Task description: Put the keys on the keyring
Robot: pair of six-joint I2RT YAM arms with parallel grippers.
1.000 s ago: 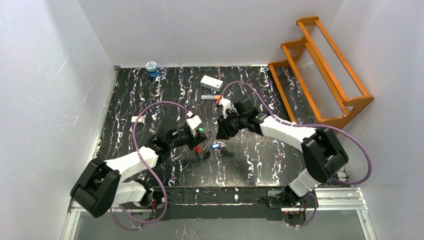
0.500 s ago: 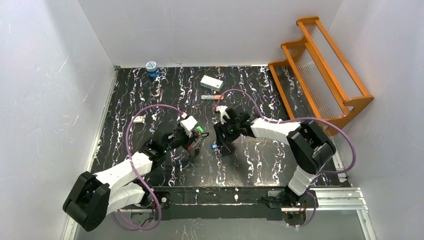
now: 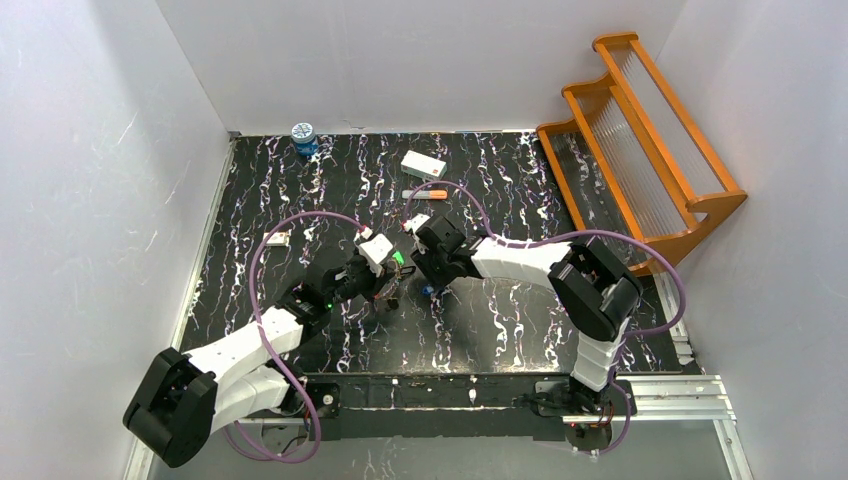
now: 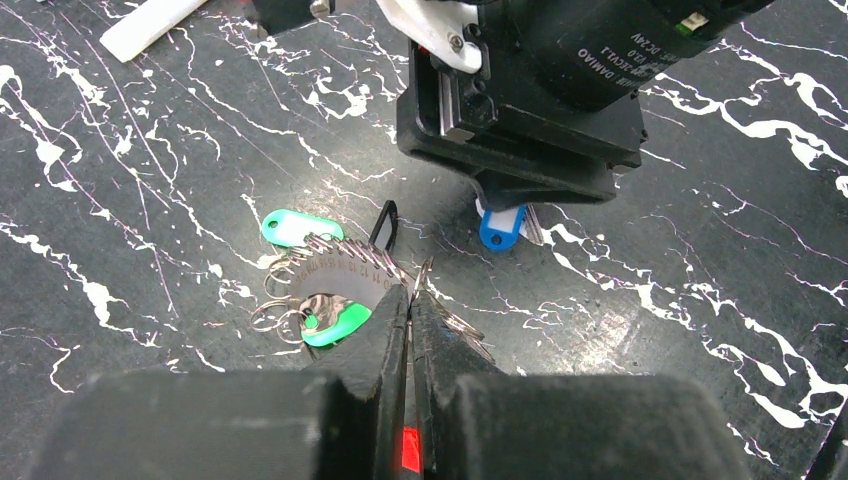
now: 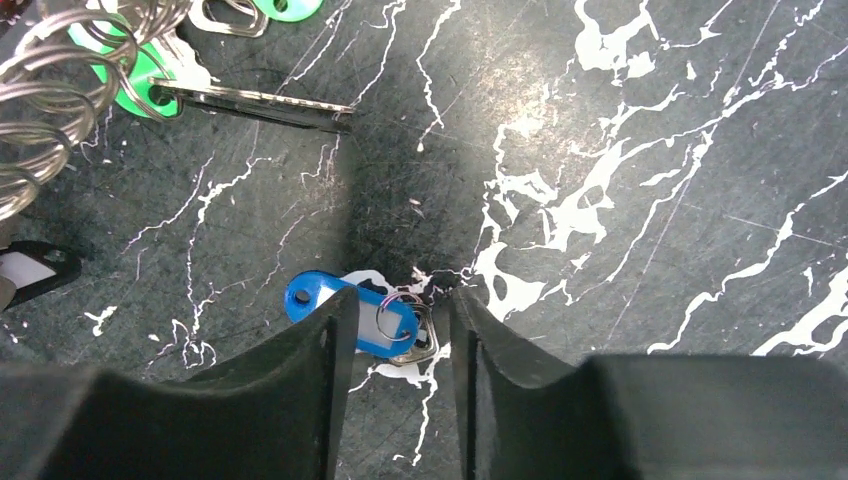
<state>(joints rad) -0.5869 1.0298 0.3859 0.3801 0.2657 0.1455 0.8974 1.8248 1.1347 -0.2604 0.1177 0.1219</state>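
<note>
My left gripper (image 4: 410, 298) is shut on the thin wire of the keyring (image 4: 424, 276), low over the mat. On that loop hang a numbered disc with several small rings and green-headed keys (image 4: 335, 322). A blue-headed key (image 5: 350, 308) with a small split ring lies flat on the mat. My right gripper (image 5: 400, 305) is open and straddles it, one finger on each side, the left finger covering part of the blue head. In the top view both grippers meet mid-table: the left gripper (image 3: 387, 284), the right gripper (image 3: 428, 280), and the blue key (image 3: 428, 291) below it.
An orange wooden rack (image 3: 640, 140) stands at the back right. A white box (image 3: 423, 165) and an orange-tipped marker (image 3: 425, 195) lie behind the grippers, a blue jar (image 3: 303, 137) at the back left, a small white piece (image 3: 277, 238) on the left. A black tag (image 4: 383, 222) lies by the rings.
My right arm has swung left and come down over the blue key, next to the left gripper. The left gripper shifted slightly left with the keyring. The blue key stayed in place.
</note>
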